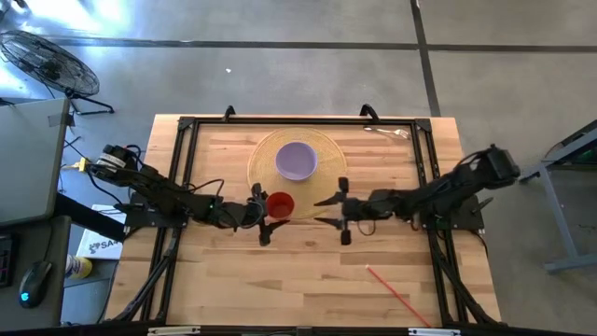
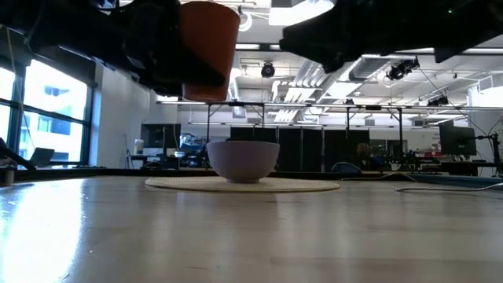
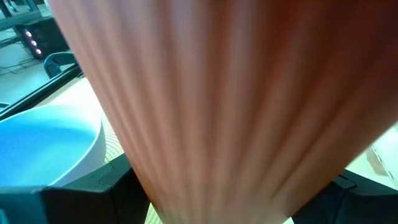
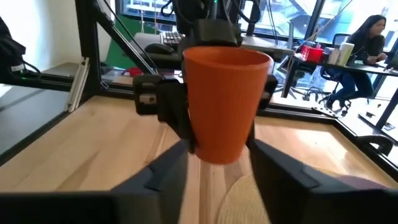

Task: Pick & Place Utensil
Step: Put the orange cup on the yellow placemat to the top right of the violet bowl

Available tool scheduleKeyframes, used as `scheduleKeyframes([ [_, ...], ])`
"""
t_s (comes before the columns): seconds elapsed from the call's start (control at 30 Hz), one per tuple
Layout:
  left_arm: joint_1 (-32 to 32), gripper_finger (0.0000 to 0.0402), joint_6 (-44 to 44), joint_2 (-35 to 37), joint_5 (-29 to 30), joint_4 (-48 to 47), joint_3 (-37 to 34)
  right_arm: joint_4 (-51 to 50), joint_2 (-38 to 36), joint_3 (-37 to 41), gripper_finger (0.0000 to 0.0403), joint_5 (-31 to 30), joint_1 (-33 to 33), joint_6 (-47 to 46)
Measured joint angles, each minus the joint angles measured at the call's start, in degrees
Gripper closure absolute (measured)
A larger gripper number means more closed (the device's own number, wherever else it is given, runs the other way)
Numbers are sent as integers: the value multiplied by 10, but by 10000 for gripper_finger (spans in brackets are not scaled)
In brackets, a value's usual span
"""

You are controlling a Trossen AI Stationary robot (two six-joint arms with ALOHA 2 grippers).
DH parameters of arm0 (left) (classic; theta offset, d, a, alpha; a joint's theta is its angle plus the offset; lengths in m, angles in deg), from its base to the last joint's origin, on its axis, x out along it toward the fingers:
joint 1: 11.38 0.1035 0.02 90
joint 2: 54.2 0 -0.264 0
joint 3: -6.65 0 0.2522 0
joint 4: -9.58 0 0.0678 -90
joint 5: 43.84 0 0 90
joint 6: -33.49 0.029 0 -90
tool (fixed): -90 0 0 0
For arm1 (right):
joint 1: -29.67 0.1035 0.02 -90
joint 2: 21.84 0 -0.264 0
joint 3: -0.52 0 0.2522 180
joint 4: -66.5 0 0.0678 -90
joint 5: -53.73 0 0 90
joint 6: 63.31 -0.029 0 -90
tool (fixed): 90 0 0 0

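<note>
One orange cup (image 1: 280, 204) is in view. One lavender bowl (image 1: 297, 160) sits on one round woven mat (image 1: 264, 151) toward the tabletop's (image 1: 233, 280) far edge. One thin red stick-like utensil (image 1: 398, 298) lies near the near right corner. Two end effectors: left end effector (image 1: 265, 209), right end effector (image 1: 338, 207).

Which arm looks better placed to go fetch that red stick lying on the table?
Probably the right. The stick lies on its side, and the right gripper is open, while the left gripper holds the cup.
</note>
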Motion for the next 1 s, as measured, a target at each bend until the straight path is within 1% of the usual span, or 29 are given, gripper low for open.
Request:
scheduleKeyframes([
  [0.23,0,118,9,0,-27,-3,0,-1,64,-65,121,-10,-6,-3],
  [0.33,0,118,15,0,-28,-3,0,-8,91,-93,85,-4,-11,-5],
  [0.43,0,118,18,0,-39,-3,0,-23,111,-115,59,7,-14,-11],
  [0.57,0,118,33,0,-47,-3,0,-28,130,-137,36,20,-20,-27],
  [0.67,0,118,43,0,-65,-3,0,-31,141,-153,23,50,-27,-28],
  [0.8,0,118,46,0,-69,4,0,-31,162,-180,10,95,-34,-28],
  [0.9,0,118,50,-3,-84,16,0,-37,184,-204,4,106,-38,-27],
  [1.0,0,118,50,-11,-83,16,0,-36,204,-225,6,110,-41,-23],
])
